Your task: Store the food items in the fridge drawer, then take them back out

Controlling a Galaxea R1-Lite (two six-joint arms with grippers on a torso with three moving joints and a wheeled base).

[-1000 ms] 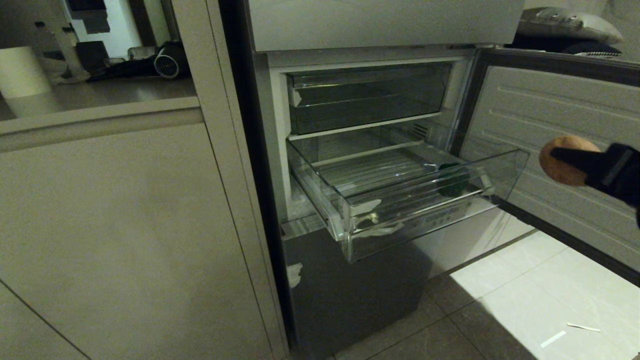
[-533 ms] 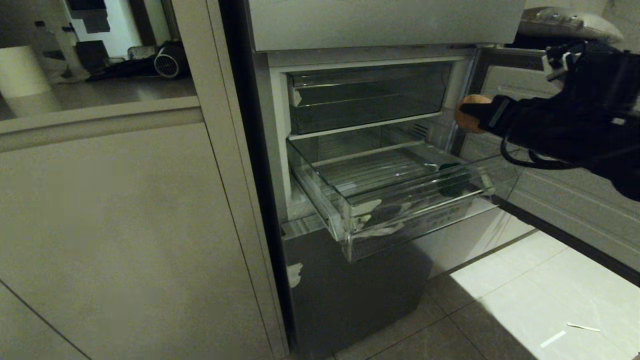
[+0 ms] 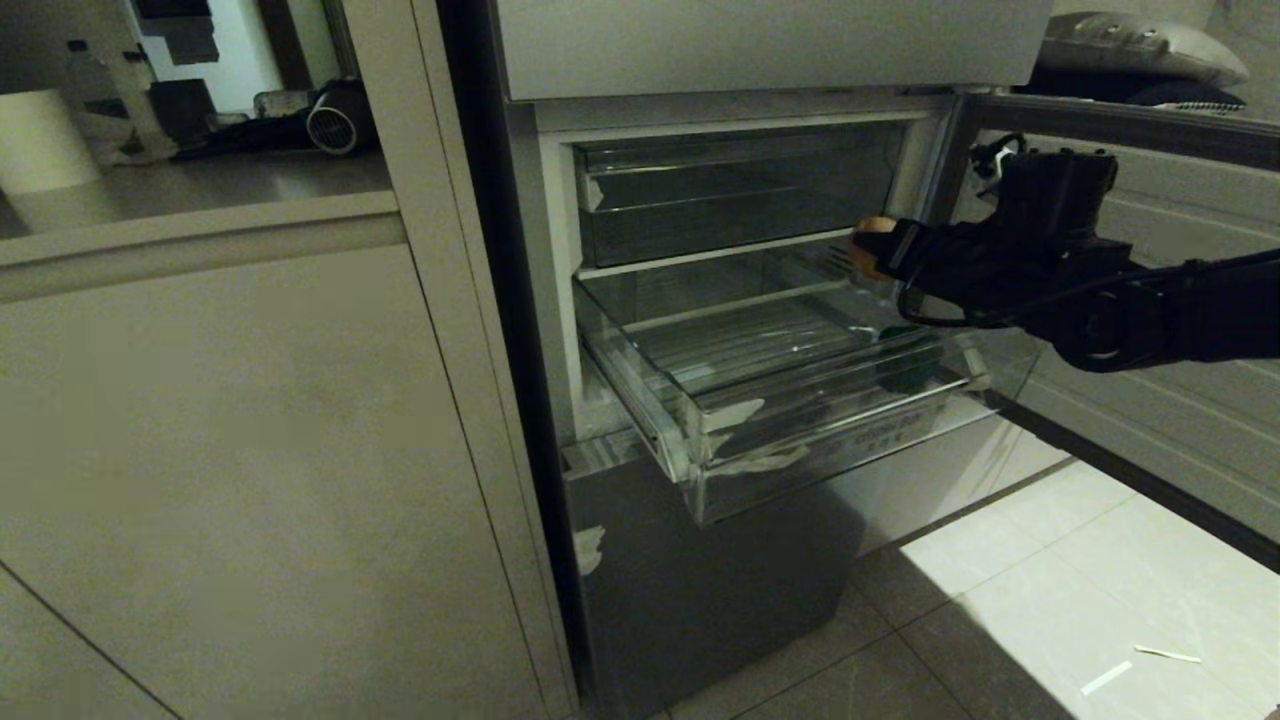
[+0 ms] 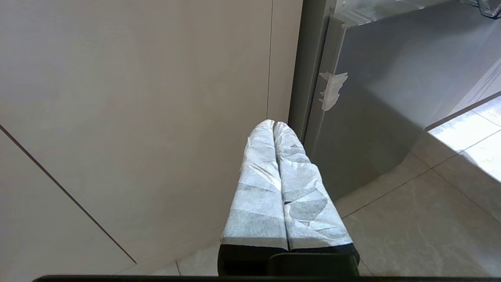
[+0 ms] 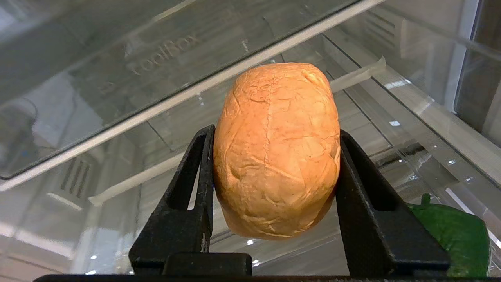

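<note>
Your right gripper [image 3: 868,250] — clamped on the orange-brown piece [image 5: 276,150], above the fridge drawer [image 3: 800,440]. Green lump [image 5: 456,235] — inside drawer. Left gripper [image 4: 274,125] — pressed together, empty.

Paper scraps [image 3: 1135,665] on tiled floor [image 3: 1050,590]

The orange-brown piece [image 3: 872,243] is in plain view in the right hand [image 3: 880,250]. The green lump [image 5: 454,239], below that hand, is cut off by the picture's edge.
</note>
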